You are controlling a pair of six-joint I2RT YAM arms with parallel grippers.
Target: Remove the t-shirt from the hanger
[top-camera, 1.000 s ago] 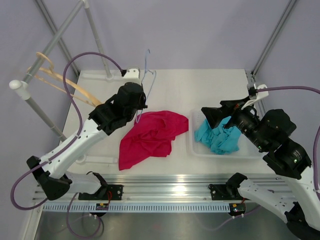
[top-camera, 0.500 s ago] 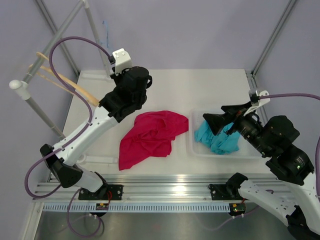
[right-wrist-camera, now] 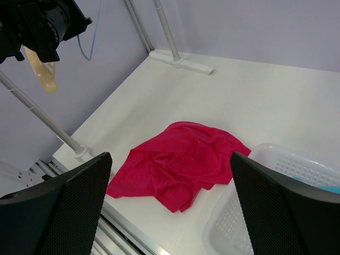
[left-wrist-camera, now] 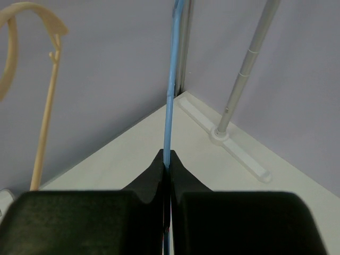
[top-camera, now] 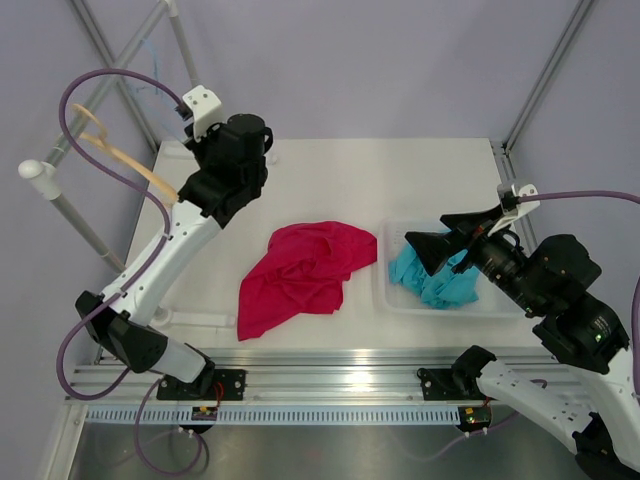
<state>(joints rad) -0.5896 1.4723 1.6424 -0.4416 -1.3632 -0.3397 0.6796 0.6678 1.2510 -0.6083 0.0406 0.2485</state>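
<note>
Swung up toward back-left corner since a second ago, with hanger (left-wrist-camera: 171, 79) pinched tight in left gripper (left-wrist-camera: 167, 159), beside wooden hanger (left-wrist-camera: 45, 133). Left t-shirt (top-camera: 305, 275) crumpled mid-table (top-camera: 420, 170), free of hanger, touching bin (top-camera: 383, 285). Holds right gripper (top-camera: 430, 232) spread wide, empty, over bin's teal cloth (top-camera: 410, 270).

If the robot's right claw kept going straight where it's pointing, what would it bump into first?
Probably the left arm or the rack; the open right gripper points nearly level, above the red t-shirt crumpled on the table. Depth is uncertain.
</note>
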